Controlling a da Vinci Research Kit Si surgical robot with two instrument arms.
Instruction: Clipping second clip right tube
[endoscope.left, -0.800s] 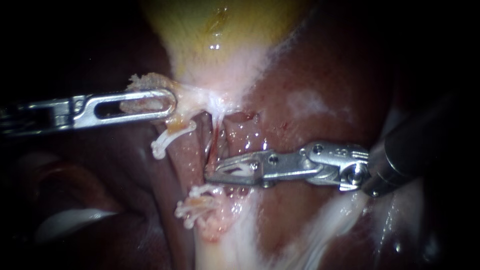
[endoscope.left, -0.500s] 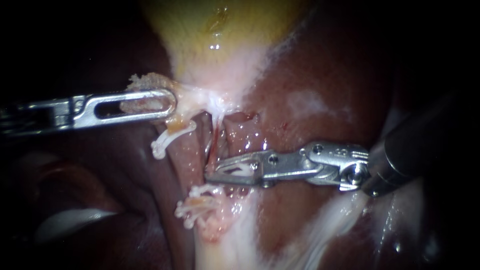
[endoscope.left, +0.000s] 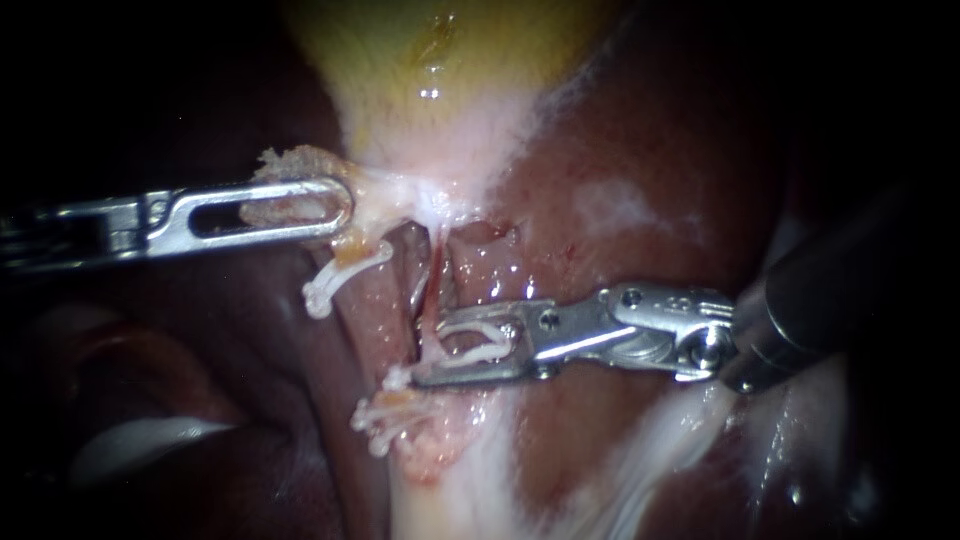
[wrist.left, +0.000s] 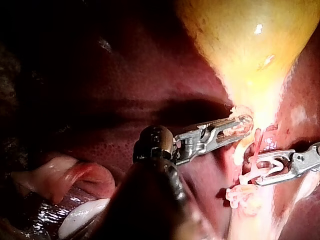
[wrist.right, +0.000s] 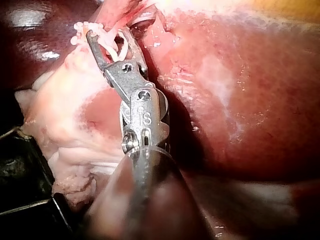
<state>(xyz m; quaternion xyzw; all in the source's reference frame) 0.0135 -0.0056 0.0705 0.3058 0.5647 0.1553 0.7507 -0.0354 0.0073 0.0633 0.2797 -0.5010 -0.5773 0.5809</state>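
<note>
Jaws, right: right instrument (endoscope.left: 430, 352) held a white clip (endoscope.left: 478, 342) — parted some, both touching it.
Jaws, left: left instrument (endoscope.left: 338, 207) clamped on gallbladder (endoscope.left: 440, 100) neck.
Tube: right tube (endoscope.left: 430, 285) sat at clip's mouth.

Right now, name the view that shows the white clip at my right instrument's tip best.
The endoscope view: the white clip lies side-on at the right instrument's tip, both legs showing. The left wrist view shows it smaller, farther off. The right wrist view shows it at the far tip, partly hidden by metal.
</note>
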